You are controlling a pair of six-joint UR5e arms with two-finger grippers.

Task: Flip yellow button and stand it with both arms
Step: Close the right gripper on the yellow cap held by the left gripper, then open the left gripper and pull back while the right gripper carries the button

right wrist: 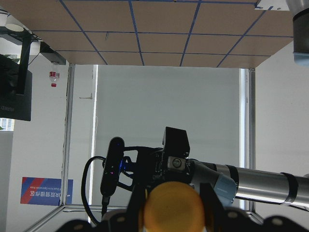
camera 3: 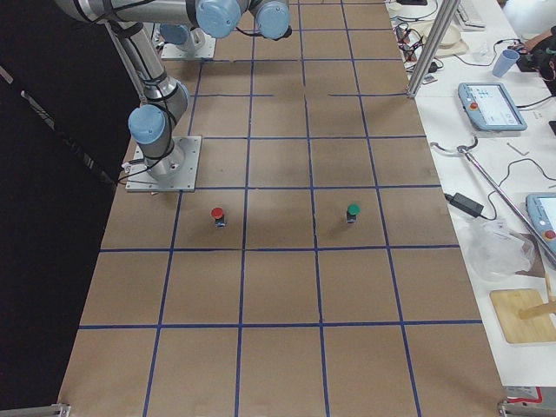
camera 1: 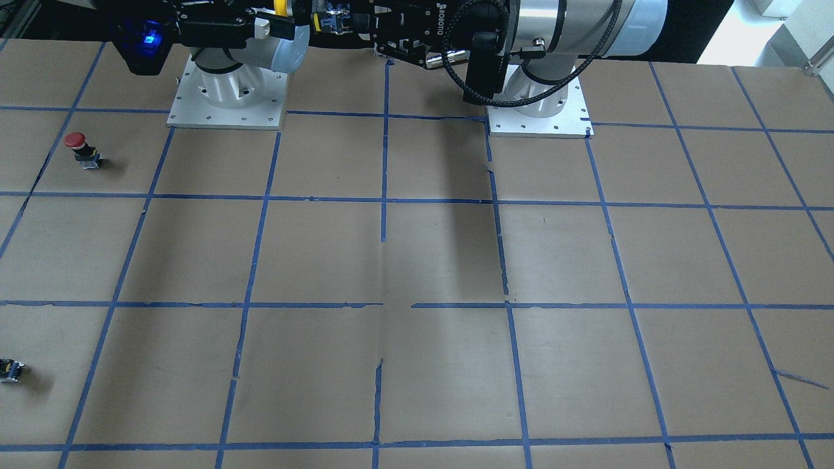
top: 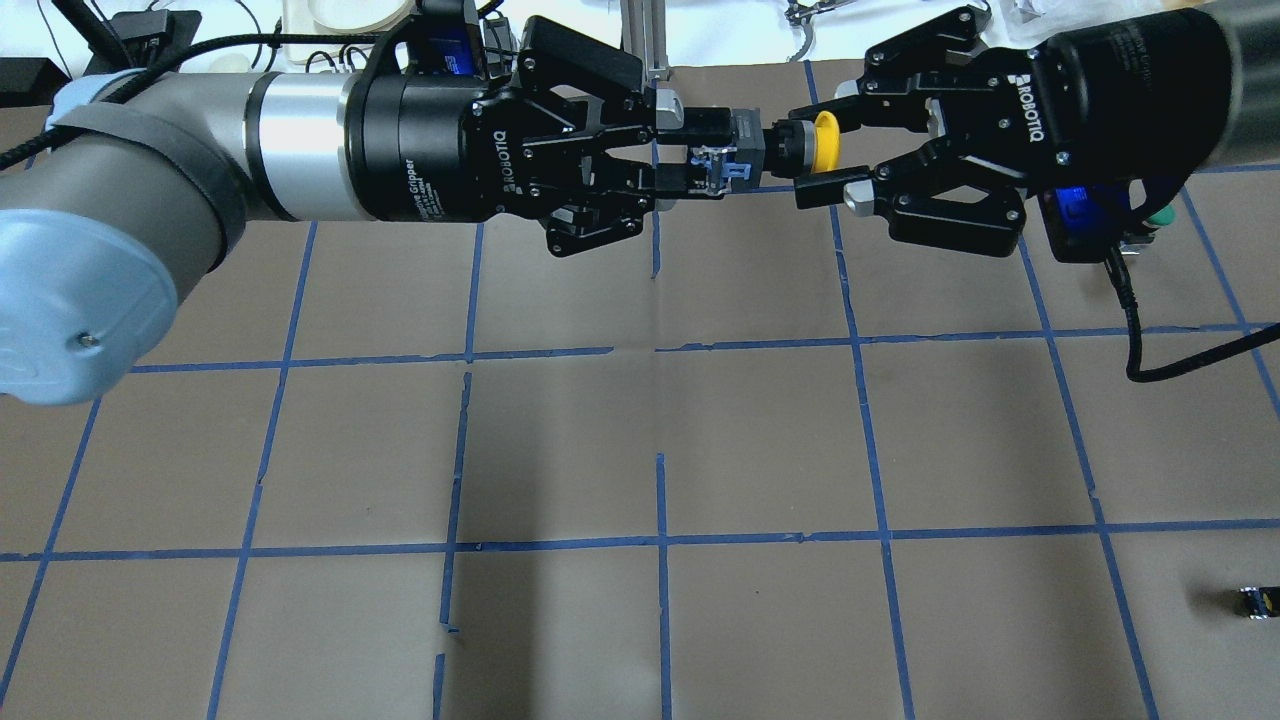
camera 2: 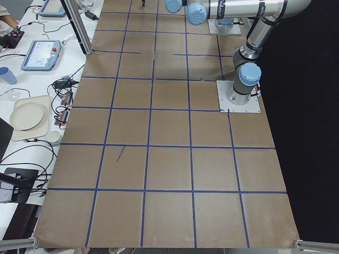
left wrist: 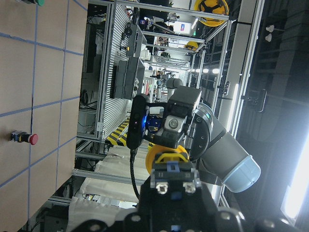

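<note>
The yellow button (top: 800, 142) is held level in the air, high above the table, its yellow cap pointing at my right arm. My left gripper (top: 700, 150) is shut on its black and silver block body. My right gripper (top: 815, 150) is shut on the cap, its fingers (top: 850, 198) on either side of it. In the left wrist view the body (left wrist: 174, 181) fills the bottom centre with the cap behind it. In the right wrist view the cap (right wrist: 174, 205) sits between the fingers. In the front-facing view only a sliver of the cap (camera 1: 281, 6) shows.
A red-capped button (camera 1: 77, 146) stands on the brown gridded table (camera 1: 417, 260) on the robot's right side. A green-capped button (camera 3: 353, 211) stands further out.
</note>
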